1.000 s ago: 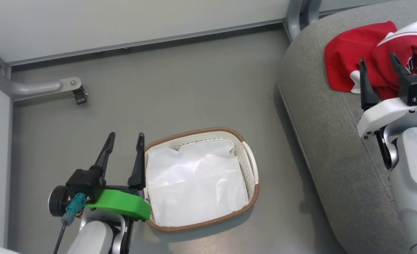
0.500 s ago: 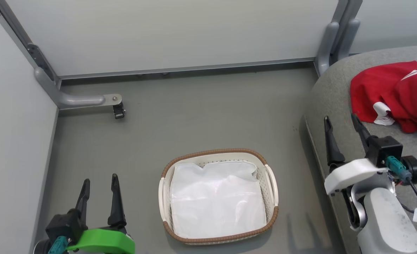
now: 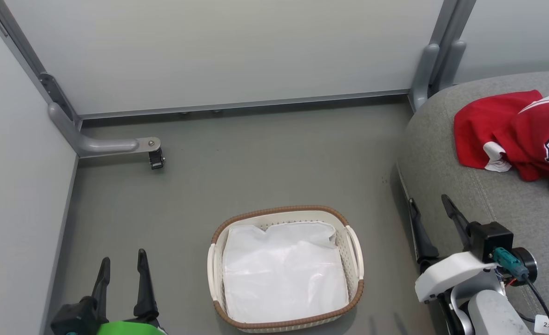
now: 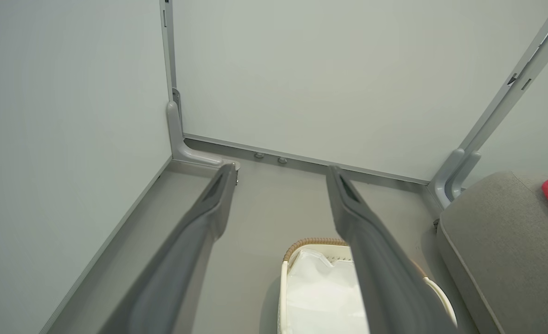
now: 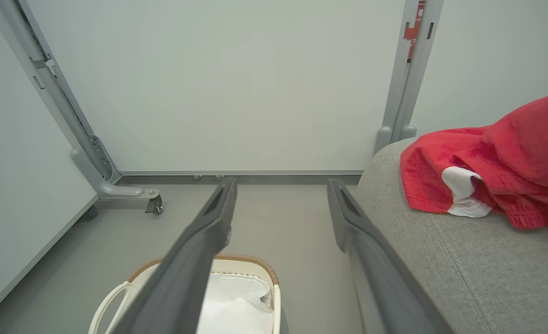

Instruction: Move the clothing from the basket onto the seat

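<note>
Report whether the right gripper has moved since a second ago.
Yes. Against the clothing on the seat, the right gripper has drawn back toward the robot, clear of it.

Perforated plastic basket (image 3: pixel 355 274), woven rim

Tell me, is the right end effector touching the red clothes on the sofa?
Apart. The head view shows a stretch of bare grey seat between the open right end effector and the clothing.

Grey floor (image 3: pixel 255 158): basket (image 3: pixel 281 210) sits near centre, partition's caster foot (image 3: pixel 155 158) at far left. Grey seat (image 3: pixel 441 153) on the right, red clothing (image 3: pixel 502 125) heaped on its far part.
</note>
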Controlling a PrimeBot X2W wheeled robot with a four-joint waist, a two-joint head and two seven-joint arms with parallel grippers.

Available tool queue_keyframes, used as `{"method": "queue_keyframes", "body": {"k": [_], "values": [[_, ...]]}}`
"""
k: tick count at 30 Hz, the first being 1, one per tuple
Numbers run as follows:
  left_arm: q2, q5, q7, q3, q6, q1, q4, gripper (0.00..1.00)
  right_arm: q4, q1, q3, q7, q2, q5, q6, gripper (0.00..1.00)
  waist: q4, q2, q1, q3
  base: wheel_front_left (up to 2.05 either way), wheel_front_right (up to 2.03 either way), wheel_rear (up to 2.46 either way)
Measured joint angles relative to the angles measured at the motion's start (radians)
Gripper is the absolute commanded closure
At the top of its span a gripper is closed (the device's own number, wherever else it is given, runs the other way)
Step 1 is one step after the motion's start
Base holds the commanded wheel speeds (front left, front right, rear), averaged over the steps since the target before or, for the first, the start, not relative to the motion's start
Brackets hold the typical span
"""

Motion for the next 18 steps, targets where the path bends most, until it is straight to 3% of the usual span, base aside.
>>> {"method": "queue_keyframes", "body": {"k": [18], "values": [[-0.007, 0.018, 0.0, 0.017, -0.025, 0.007, 0.02, 0.0, 0.01, 0.013, 0.023, 0.0, 0.0, 0.001, 0.0, 0.0, -0.009, 0.0, 0.0, -0.015, 0.0, 0.0, 0.0]]}}
